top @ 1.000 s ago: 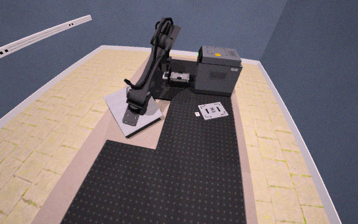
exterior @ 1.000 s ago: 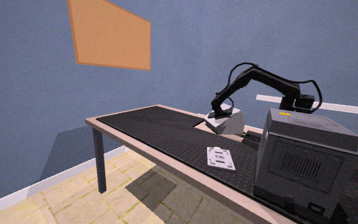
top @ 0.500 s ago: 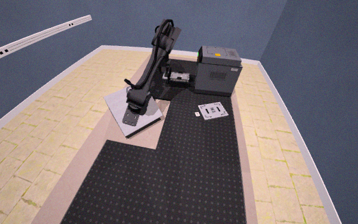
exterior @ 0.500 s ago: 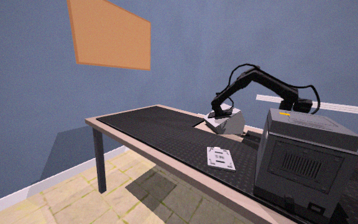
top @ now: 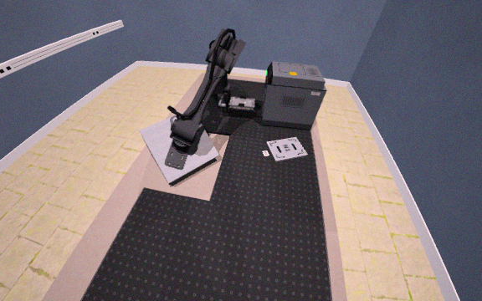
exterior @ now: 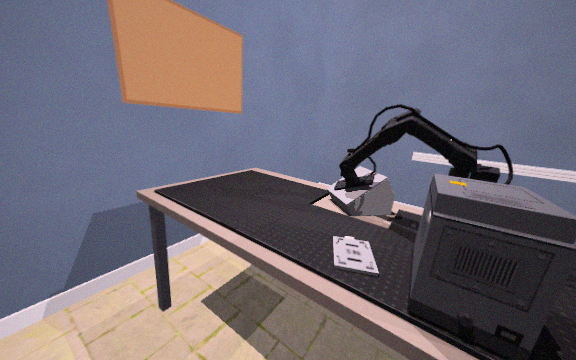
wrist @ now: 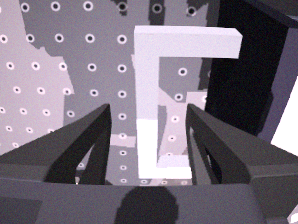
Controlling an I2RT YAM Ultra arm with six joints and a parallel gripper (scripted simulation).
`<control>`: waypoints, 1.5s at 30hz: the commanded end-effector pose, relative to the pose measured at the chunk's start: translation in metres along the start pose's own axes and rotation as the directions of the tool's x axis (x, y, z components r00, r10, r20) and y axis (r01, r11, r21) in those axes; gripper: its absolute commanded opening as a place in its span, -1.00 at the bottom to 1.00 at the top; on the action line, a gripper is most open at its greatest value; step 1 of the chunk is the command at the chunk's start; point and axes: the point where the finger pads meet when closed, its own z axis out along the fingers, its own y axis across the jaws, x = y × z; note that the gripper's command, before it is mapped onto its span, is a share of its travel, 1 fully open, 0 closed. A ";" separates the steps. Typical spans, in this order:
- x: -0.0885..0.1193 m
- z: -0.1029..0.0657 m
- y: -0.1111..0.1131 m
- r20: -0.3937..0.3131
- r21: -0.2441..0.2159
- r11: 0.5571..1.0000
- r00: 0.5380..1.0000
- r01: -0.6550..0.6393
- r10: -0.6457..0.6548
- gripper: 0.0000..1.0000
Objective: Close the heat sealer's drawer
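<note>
You are holding the gripper (wrist: 148, 137) half open and empty, its fingers straddling the white handle (wrist: 156, 83) of the drawer (top: 241, 103), which is sticking out left of the sealer (top: 293, 96), probably to push it squarely while the light (top: 267, 74) is glowing green.

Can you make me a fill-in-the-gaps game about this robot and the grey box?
1. The small light on the corner of the heat sealer glows ____.
2. The drawer sticks ____ of the sealer, toward the arm.
3. The white card lies on the ____ dotted mat.
4. The gripper jaws stand apart and hold ____.

Missing words: green; out; black; nothing
</note>
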 end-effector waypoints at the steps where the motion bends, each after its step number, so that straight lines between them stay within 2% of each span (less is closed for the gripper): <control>1: -0.010 -0.011 0.000 0.055 0.021 1.000 0.998 0.007 -0.008 -0.10; 45: -0.012 -0.013 0.000 0.059 0.018 1.000 0.998 0.004 -0.005 -0.10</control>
